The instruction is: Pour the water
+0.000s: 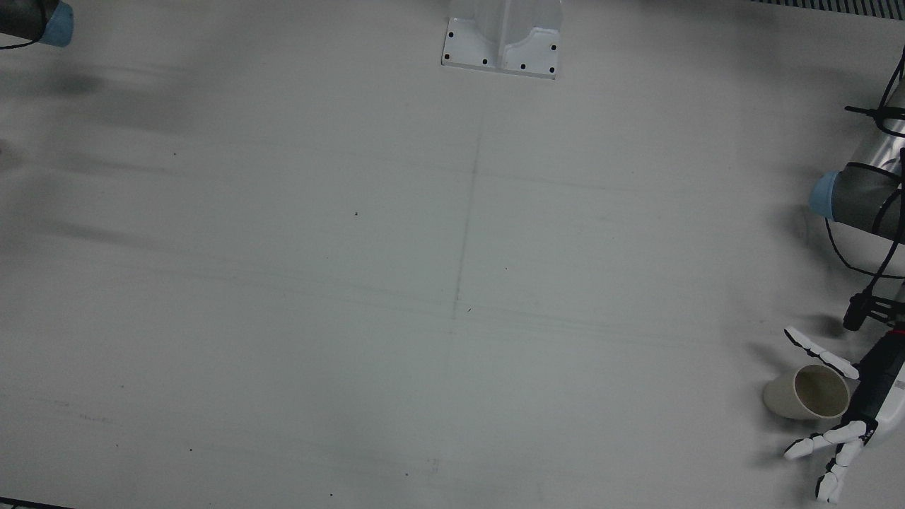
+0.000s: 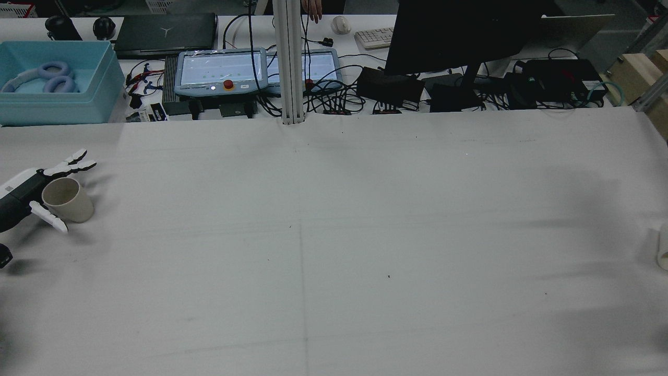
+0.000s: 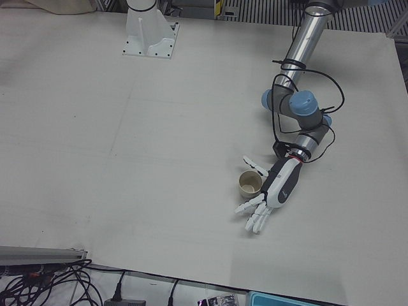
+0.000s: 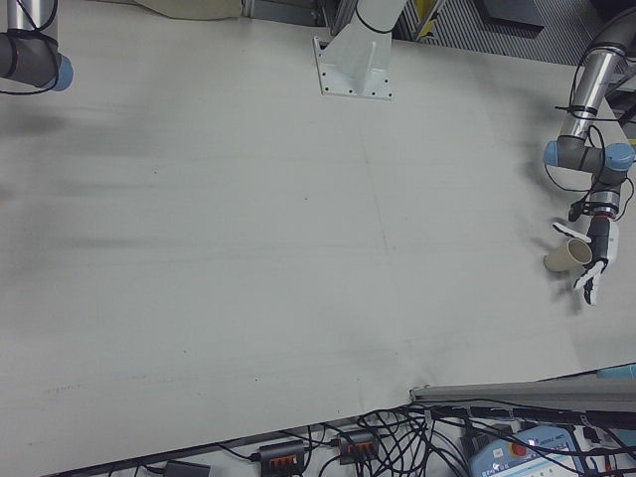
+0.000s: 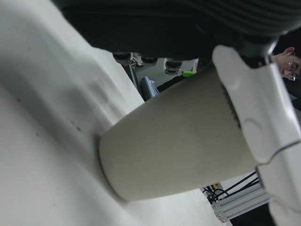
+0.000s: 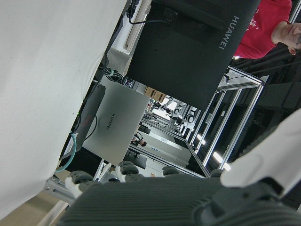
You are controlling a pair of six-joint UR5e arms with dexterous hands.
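A beige paper cup stands on the white table at the robot's far left edge; it also shows in the rear view and the left-front view. My left hand is open, its palm facing the cup and its fingers spread on both sides of it. In the left hand view the cup fills the frame with one finger against its upper wall. Of the right hand, the palm edge, thumb and fingers show in its own view.
The right arm's elbow is at the table's far corner. A white mounting bracket stands at the robot's side. Beyond the table's far edge are a blue box, teach pendants and a monitor. A white object peeks in at the rear view's right edge.
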